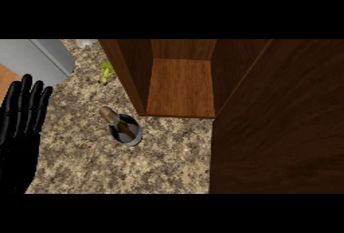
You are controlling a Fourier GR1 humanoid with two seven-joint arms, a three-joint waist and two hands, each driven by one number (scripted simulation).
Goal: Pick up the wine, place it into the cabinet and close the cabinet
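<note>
A wine bottle (123, 127) stands upright on the speckled counter (94, 159), seen from above with its cork-coloured top pointing up-left. It is just left of the front corner of the open wooden cabinet (180, 86), whose bare shelf shows inside. The cabinet's dark door (282, 127) swings open toward me and fills the right side. My left hand (23, 123) rests at the left edge, fingers straight and pointing up, well left of the bottle and touching nothing. My right hand does not show.
A grey rounded appliance or sink edge (40, 59) lies at the top left. A small yellow-green object (106, 73) sits on the counter beside the cabinet's left wall. A pale object (85, 43) shows at the top edge.
</note>
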